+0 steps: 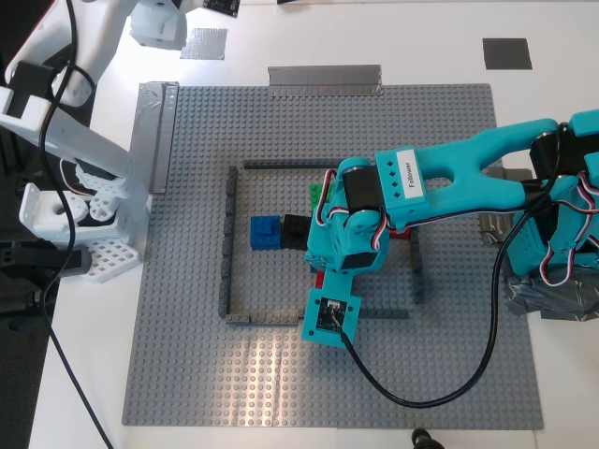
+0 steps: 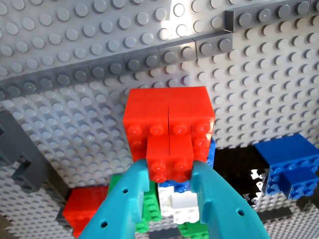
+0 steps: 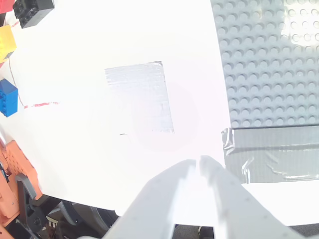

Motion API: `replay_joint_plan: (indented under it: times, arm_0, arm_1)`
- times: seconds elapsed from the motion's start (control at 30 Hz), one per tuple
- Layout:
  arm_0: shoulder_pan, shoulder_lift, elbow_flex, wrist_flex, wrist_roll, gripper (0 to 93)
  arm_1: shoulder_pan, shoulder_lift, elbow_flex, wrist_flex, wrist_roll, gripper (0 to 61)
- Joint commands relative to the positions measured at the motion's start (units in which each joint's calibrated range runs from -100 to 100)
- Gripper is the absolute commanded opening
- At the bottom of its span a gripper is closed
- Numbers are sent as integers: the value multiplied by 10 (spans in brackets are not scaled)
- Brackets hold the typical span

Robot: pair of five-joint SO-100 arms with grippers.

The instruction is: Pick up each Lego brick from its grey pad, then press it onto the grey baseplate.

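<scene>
In the first wrist view my first gripper is shut on a small red brick. The brick sits against a wider red block above a cluster of bricks. The green brick lies in that cluster and shows beside the teal arm in the exterior view. All this is inside the dark outline on the grey baseplate. My second gripper is shut and empty, off the plate, near a bare grey pad. A second bare pad lies at the back right.
A blue brick and a black brick stand inside the outline. Silvery tape strips hold the plate's edges. Loose black, yellow and blue bricks lie off the plate. A black cable trails over the plate's front.
</scene>
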Motion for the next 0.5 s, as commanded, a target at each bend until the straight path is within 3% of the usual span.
replay_joint_plan:
  times: [0.0, 0.47]
  arm_0:
    - [-4, -4, -19, 3, 3, 0]
    - [-31, -1, -16, -2, 2, 0]
  arm_1:
    - [4, -46, -23, 17, 0, 1]
    - [4, 30, -140, 61, 8, 1]
